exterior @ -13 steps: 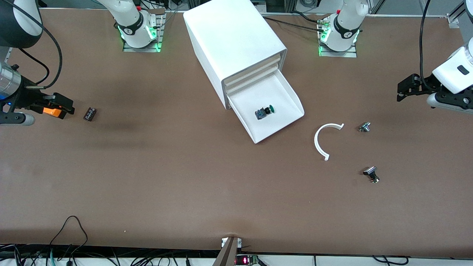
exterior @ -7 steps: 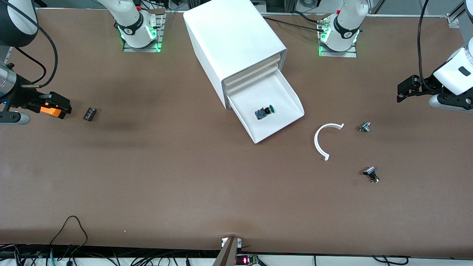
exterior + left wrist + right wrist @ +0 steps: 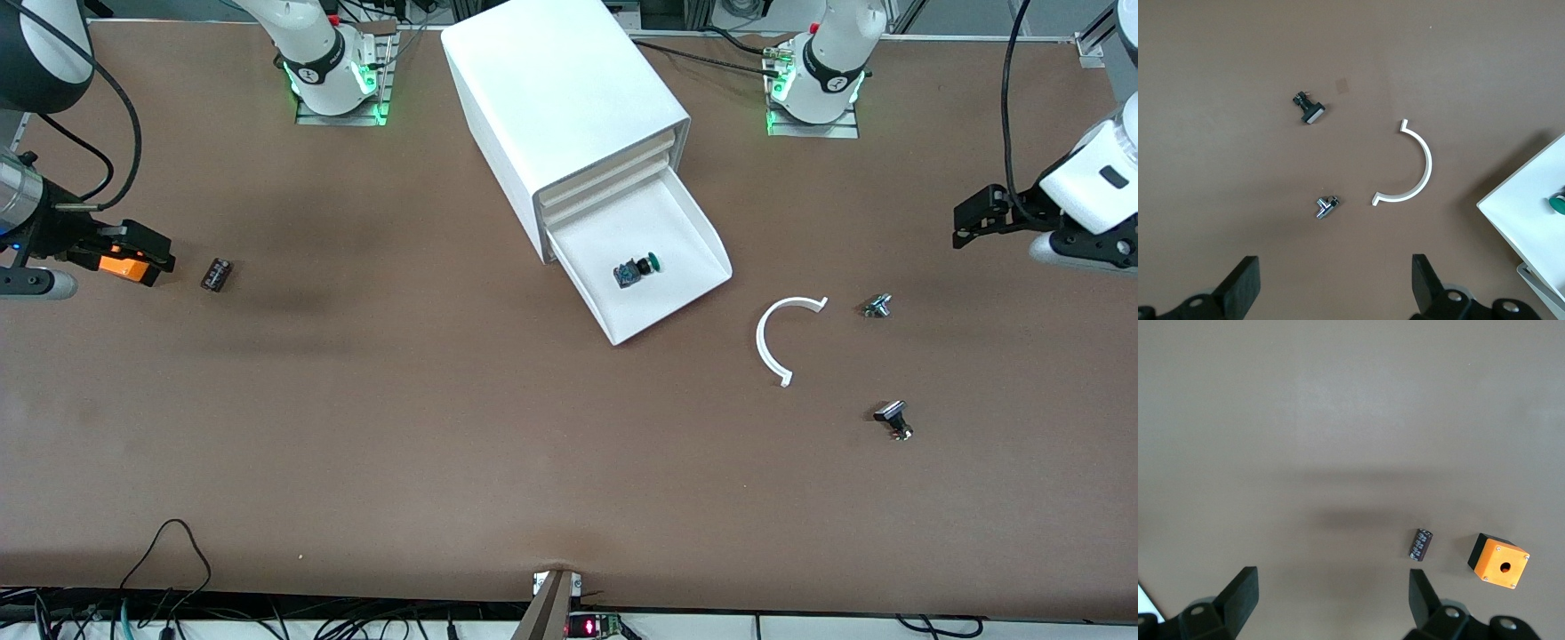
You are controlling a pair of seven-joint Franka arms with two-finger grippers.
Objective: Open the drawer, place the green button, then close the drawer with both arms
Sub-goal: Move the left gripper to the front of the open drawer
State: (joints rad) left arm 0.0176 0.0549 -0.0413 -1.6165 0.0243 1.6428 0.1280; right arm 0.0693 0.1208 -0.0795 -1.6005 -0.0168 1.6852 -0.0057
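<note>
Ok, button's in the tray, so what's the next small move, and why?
Probably bring the left gripper, open and up near its table end, toward the open drawer front to push it shut: the button already lies inside. The right gripper waits open.

The button [image 3: 1557, 204] shows only as a sliver of green cap at the left wrist view's edge, its body cut off; the drawer [image 3: 1525, 210] appears there as one corner. In the front view the orange box [image 3: 124, 267] is partly hidden by the right gripper [image 3: 142, 253], and both arms run out of frame at the sides. The three upper drawers [image 3: 613, 173] reveal only their front edges inside the cabinet [image 3: 560, 98]. The markings on the small dark cylinder [image 3: 1421, 543] are too small to read.
</note>
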